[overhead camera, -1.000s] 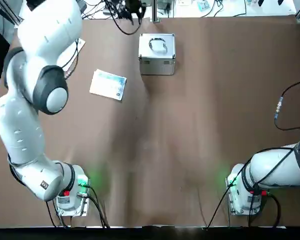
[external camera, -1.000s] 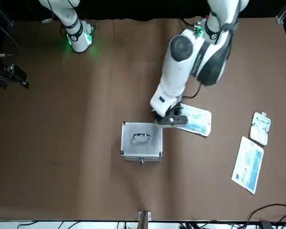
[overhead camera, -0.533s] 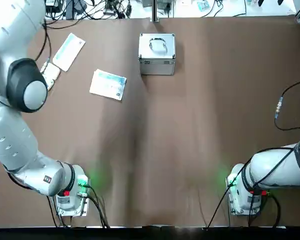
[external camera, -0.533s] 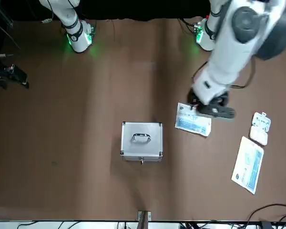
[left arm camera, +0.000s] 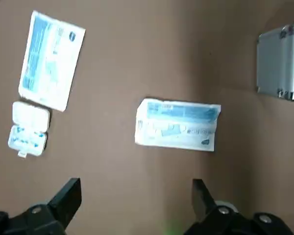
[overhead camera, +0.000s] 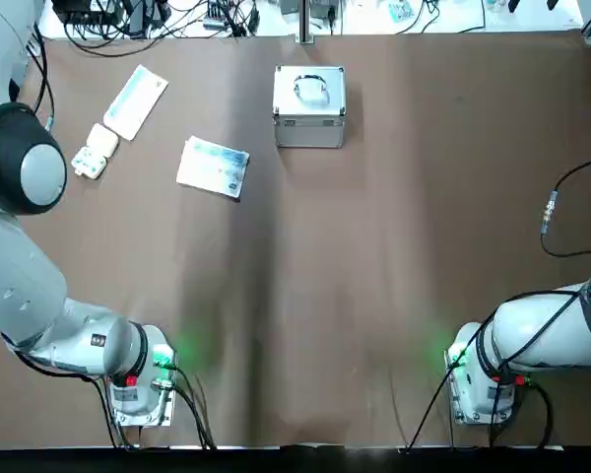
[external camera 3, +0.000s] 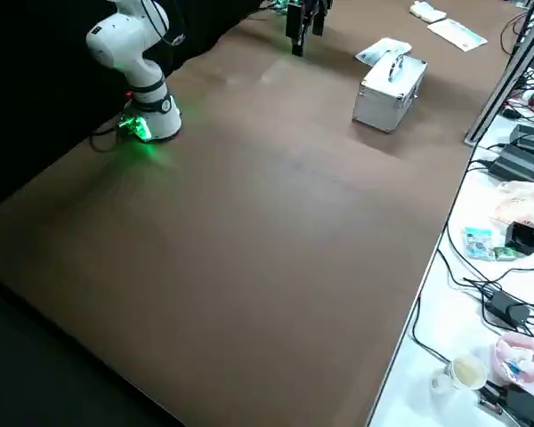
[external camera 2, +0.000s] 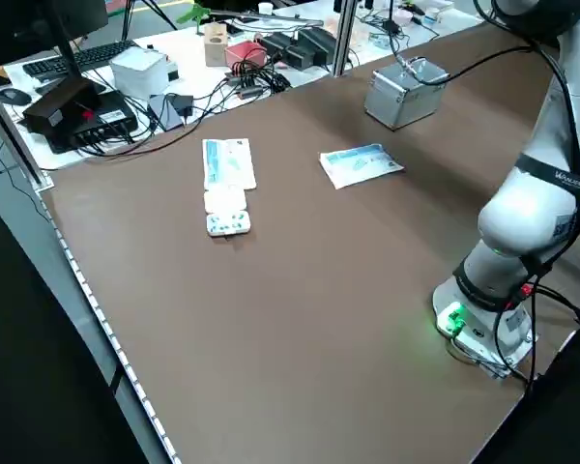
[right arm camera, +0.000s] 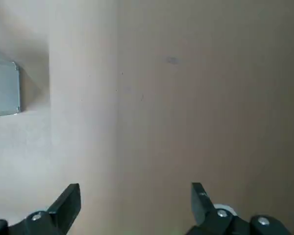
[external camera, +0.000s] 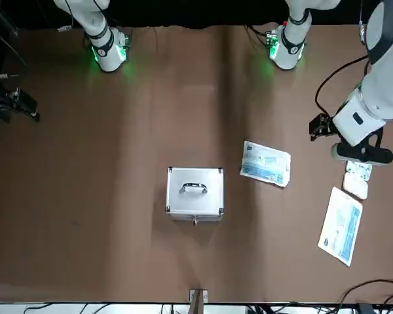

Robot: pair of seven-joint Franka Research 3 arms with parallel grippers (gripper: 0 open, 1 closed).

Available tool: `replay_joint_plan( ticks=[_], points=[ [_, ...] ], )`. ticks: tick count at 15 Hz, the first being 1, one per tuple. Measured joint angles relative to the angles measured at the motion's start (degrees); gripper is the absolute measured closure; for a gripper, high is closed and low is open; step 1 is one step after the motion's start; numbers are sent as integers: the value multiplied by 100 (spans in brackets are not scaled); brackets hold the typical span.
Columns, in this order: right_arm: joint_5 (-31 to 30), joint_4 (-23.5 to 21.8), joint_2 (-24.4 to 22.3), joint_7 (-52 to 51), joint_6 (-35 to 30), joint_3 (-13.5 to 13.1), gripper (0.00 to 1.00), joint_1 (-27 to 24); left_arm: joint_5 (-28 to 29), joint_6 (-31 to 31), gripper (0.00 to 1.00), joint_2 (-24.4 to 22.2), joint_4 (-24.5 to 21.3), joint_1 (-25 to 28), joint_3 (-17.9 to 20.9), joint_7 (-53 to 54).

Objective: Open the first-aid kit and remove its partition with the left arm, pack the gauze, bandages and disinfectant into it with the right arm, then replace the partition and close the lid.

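**Two spread grippers, one shut case**

Both grippers have their fingers spread wide and hold nothing. The left gripper [left arm camera: 136,196] hangs above the robot's left side of the brown table [overhead camera: 374,256], its wrist camera looking down on three flat items. In the front view its dark hand [external camera: 363,154] sits just over a small white hinged plastic box. The right gripper [right arm camera: 135,200] looks down on bare tabletop, with a corner of the silver case at the edge of its view; where it hangs relative to the arm's base cannot be told from the top view.

The first-aid kit [overhead camera: 309,105] stands at the far edge of the table, roughly midway across. It is a small boxy case of ribbed silver aluminium with bright metal edges. The lid [external camera: 194,189] is shut, a square metal face with the wire loop handle [overhead camera: 312,91] lying on it, and a small latch shows on the side facing the front camera.

Near the kit, towards the robot's left, lies a flat blue-white printed packet [overhead camera: 213,168], slightly askew. Farther left lies a long white-blue packet [overhead camera: 136,101], with the hinged plastic box just beside its near end. All three are well apart from the case, and nothing lies between them and it.

Beyond the far table edge run black cables [overhead camera: 158,20] and clutter on a white bench [external camera 3: 507,231].
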Motion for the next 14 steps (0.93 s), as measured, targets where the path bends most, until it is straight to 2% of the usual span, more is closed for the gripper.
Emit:
replay_joint_plan(
  ticks=[2,4,7,10,14],
  points=[
    [0,0,0,0,0,0,1,0,0,-80,0,-38,-7,194,-19,-13],
    [0,0,0,0,0,0,1,0,-56,114,0,-128,-100,601,-206,-13],
    [0,0,0,0,1,1,1,1,-186,864,0,-569,-841,1165,-514,-1],
    [0,-1,0,0,0,7,1,5,-190,1130,0,-922,-1315,1176,-563,-75],
    [1,0,0,0,0,13,1,9,-189,1194,0,-994,-1327,1159,-584,-132]
  ],
)
